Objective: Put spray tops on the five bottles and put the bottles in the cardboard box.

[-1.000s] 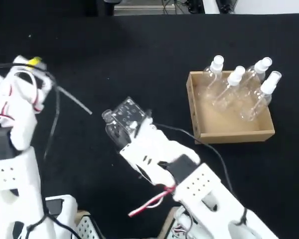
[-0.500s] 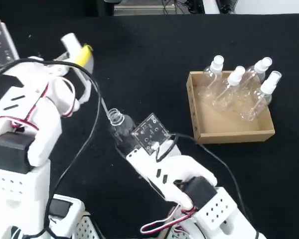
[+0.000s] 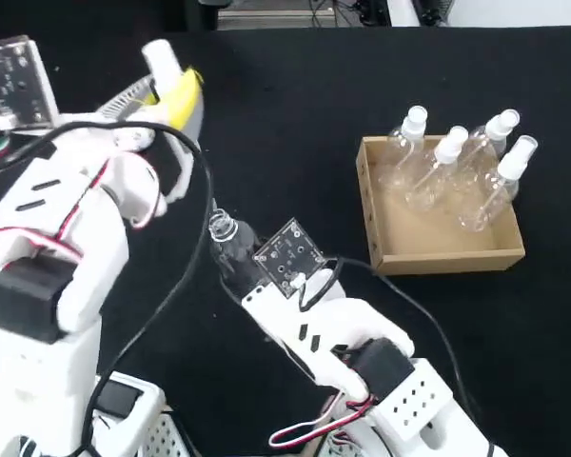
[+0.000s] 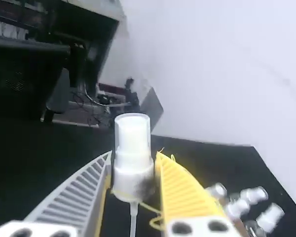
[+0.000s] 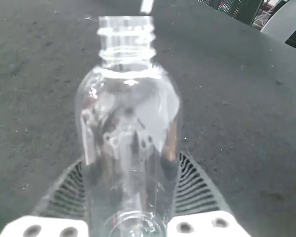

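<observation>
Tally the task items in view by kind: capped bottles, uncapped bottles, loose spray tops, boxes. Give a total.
Capped bottles: 4
Uncapped bottle: 1
Loose spray top: 1
Cardboard box: 1
Total: 7

No text, label, number or sign is legible. Left arm's circuit board (image 3: 19, 81) and right arm's circuit board (image 3: 287, 255): markings too small to read.
</observation>
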Controlling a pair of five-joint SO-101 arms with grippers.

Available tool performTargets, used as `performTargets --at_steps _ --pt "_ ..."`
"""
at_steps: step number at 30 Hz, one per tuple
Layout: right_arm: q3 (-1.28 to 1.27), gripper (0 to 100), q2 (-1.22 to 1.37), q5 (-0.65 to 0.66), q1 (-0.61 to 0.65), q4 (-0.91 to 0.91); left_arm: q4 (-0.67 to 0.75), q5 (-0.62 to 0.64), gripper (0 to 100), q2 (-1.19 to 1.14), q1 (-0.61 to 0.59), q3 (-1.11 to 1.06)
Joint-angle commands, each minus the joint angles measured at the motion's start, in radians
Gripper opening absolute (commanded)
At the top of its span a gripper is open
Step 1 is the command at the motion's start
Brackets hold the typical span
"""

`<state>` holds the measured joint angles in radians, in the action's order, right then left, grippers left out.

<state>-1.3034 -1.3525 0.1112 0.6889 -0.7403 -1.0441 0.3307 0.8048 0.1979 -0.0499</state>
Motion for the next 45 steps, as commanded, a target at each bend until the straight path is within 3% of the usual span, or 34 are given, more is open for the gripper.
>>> performTargets --at_steps 1,9,13,22,36,45 --pt "0.007 1.1 -0.030 -0.006 0.006 0.026 -0.072 -0.012 5 0.029 0.041 0.119" --pt "0.007 1.1 -0.031 -0.006 0.006 0.026 -0.078 -0.005 5 0.029 0.041 0.119" --pt "0.007 1.1 -0.031 -0.006 0.006 0.025 -0.075 0.064 5 0.029 0.041 0.065" --pt "0.007 1.1 -0.033 -0.006 0.006 0.025 -0.077 0.074 5 0.029 0.042 -0.053" --pt "0.007 1.1 -0.033 -0.006 0.006 0.025 -0.061 0.064 5 0.097 0.033 0.070" --pt "0.007 1.1 -0.033 -0.006 0.006 0.023 0.087 0.038 5 0.106 0.005 -0.068"
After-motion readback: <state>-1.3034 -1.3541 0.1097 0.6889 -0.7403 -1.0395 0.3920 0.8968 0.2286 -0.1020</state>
